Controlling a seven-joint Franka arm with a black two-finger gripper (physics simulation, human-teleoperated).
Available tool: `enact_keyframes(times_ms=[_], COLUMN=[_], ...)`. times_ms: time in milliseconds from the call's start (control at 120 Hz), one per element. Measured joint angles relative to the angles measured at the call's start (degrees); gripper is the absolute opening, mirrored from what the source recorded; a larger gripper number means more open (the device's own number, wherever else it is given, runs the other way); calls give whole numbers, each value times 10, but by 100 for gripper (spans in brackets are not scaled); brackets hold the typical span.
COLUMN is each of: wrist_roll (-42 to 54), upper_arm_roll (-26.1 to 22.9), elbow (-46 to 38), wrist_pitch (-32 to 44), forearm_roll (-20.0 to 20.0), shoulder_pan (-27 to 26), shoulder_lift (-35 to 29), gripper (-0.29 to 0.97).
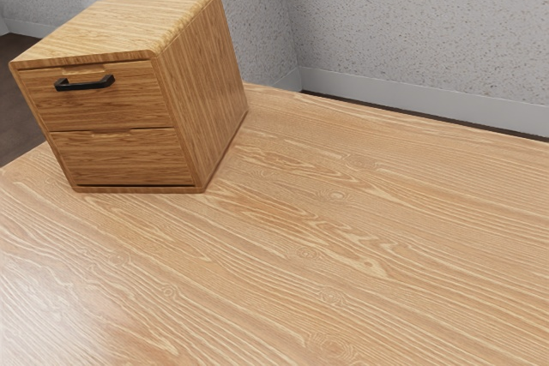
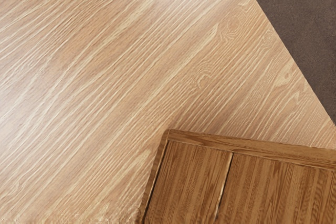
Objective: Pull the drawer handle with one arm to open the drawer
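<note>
Drawer handle (image 1: pixel 84 84) is the thing to reach, and the approach has to be read from the hand outward. Whether the hand is apart or together I cannot tell. From the wrist view I judge that the hand hangs above the table (image 2: pixel 105 77), looking down on bare wood grain, with a corner of the cabinet (image 2: pixel 252 182) close under it. That part of the cabinet is two framed panels split by a thin dark seam, probably the two drawer fronts. Past the table's edge lies dark floor (image 2: pixel 299 19). In the exterior view the cabinet (image 1: pixel 202 83) stands on the table (image 1: pixel 360 237) at the exterior view's upper left, near the table's edge, with a speckled wall (image 1: pixel 412 15) behind. The black handle sits high on the top drawer (image 1: pixel 103 105), toward that front's left side. The lower drawer (image 1: pixel 120 158) beneath has a plain front. Both drawers look flush with the cabinet, so the opening is not yet begun. The handle's long axis runs level across the drawer front, parallel to the table. The hand will likely need to come down in front of that face, straddle the bar from above and below, and then draw straight out, away from the cabinet and toward the exterior view's lower left.
</note>
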Motion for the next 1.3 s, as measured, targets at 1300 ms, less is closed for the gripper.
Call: enact_keyframes(times_ms=[1300], wrist_roll=[-96], upper_arm_roll=[-142], elbow=[72], wrist_pitch=[63], forearm_roll=[140], shoulder_pan=[-69], shoulder_lift=[242], gripper=[58])
